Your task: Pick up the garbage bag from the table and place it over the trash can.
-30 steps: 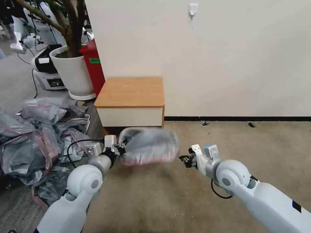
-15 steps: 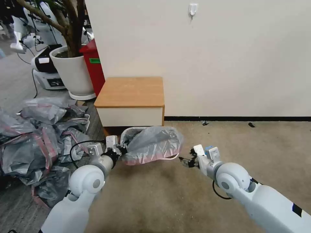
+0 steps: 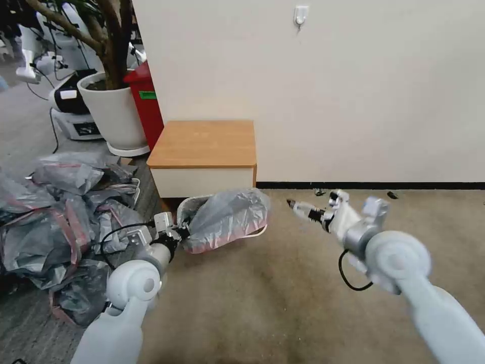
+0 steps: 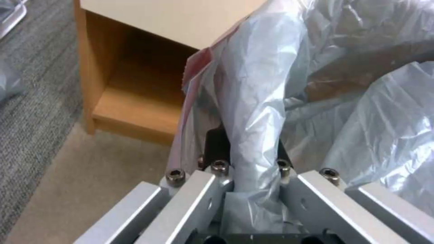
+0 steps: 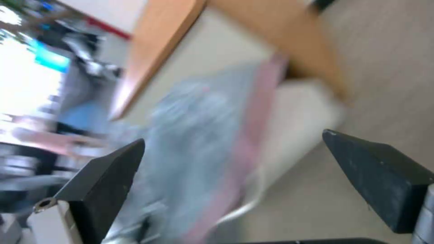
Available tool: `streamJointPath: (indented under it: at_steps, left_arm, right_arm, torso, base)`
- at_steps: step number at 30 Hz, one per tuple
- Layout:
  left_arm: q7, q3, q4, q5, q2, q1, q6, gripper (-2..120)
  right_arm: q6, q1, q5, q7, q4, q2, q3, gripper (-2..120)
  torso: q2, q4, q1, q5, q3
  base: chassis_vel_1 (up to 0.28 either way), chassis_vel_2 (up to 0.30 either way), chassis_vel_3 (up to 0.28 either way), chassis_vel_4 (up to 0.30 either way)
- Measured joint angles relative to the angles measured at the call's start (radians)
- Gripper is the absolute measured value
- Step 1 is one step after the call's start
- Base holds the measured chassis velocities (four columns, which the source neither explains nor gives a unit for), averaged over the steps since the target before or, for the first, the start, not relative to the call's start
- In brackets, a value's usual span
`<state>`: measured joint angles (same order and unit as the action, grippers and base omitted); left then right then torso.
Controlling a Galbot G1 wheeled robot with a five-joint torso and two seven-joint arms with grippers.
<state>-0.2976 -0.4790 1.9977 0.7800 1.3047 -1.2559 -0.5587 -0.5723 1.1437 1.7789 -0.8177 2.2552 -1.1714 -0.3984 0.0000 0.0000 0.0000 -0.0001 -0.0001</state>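
The grey garbage bag [image 3: 227,216] with its pink band lies draped across the cream trash can [image 3: 184,206], which stands on the carpet just in front of the table [image 3: 204,144]. My left gripper [image 3: 178,233] is at the bag's near-left corner, shut on a bunched fold of the garbage bag [image 4: 361,101]. In the left wrist view the plastic runs between the left gripper's [image 4: 249,162] jaws. My right gripper [image 3: 295,206] hangs to the right of the bag, apart from it. In its wrist view the right gripper [image 5: 230,162] is open, with the bag [image 5: 203,135] and the can's wall [image 5: 303,108] beyond.
A big heap of grey-and-pink bags [image 3: 50,222] covers the floor on the left. Behind it stand a white plant pot [image 3: 113,114] and a red bin [image 3: 146,101]. The wall is right behind the table. Open carpet [image 3: 303,303] lies to the front and right.
My right gripper has let go, risen and drawn back from the bag's right edge, turning as it went. The bag has shifted slightly left and back toward the table together with the can, still in my left gripper.
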Motion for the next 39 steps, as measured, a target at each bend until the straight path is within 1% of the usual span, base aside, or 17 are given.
streamJointPath:
  at_steps: [1,4,6,7,9,20,31,33,39]
  left_arm:
    - [0.0,0.0,0.0,0.0,0.0,0.0,0.0,2]
    - [0.0,0.0,-0.001,-0.012,0.009,-0.003,0.003,2]
    - [0.0,0.0,-0.001,-0.013,0.009,-0.003,0.003,2]
    - [0.0,0.0,-0.001,-0.02,0.01,-0.006,0.005,2]
    - [0.0,0.002,0.0,-0.027,0.01,-0.013,0.009,2]
    - [0.003,0.015,0.011,-0.052,0.019,-0.029,0.016,2]
    - [0.003,0.024,0.015,-0.057,0.022,-0.032,0.016,2]
    - [0.004,0.026,0.015,-0.057,0.02,-0.03,0.016,2]
    - [0.005,0.028,0.013,-0.057,0.022,-0.026,0.016,2]
  right_arm:
    - [0.0,0.0,0.0,0.0,0.0,0.0,0.0,100]
    - [0.013,0.038,0.049,-0.035,0.027,-0.104,0.022,100]
    - [0.013,0.042,0.051,-0.037,0.027,-0.111,0.026,100]
    - [0.011,0.057,0.053,-0.04,0.027,-0.132,0.042,100]
    - [0.01,0.061,0.052,-0.041,0.021,-0.148,0.057,99]
    - [0.011,0.02,0.022,-0.046,-0.016,-0.169,0.086,98]
    - [0.009,0.006,-0.044,-0.039,-0.065,-0.182,0.114,98]
    - [0.004,0.011,-0.054,-0.036,-0.045,-0.175,0.113,98]
    - [-0.002,0.013,-0.055,-0.036,-0.036,-0.169,0.107,98]
  torso:
    - [0.0,0.0,0.0,0.0,0.0]
    - [0.0,0.0,0.0,0.0,0.0]
    - [0.0,0.0001,0.0,0.0001,0.0]
    - [0.0,0.0,0.0,-0.0001,0.0]
    - [0.0,0.0,0.0,0.0,0.0]
    - [0.0,0.0,0.0,0.0,0.0]
    - [0.0,0.0,0.0,0.0001,0.0]
    - [0.0,0.0001,0.0,0.0001,0.0]
    - [0.0,0.0,0.0,0.0001,0.0]
  base:
    - [0.0,0.0,0.0,0.0]
    - [0.0,0.0,0.0,0.0]
    - [0.0,0.0,0.0,0.0]
    - [0.0,0.0,0.0,0.0]
    - [0.0,0.0,0.0,0.0]
    - [0.0,0.0,0.0,0.0]
    - [0.0,0.0,0.0,0.0]
    - [0.0,0.0,0.0,0.0]
    - [0.0,0.0,0.0,0.0]
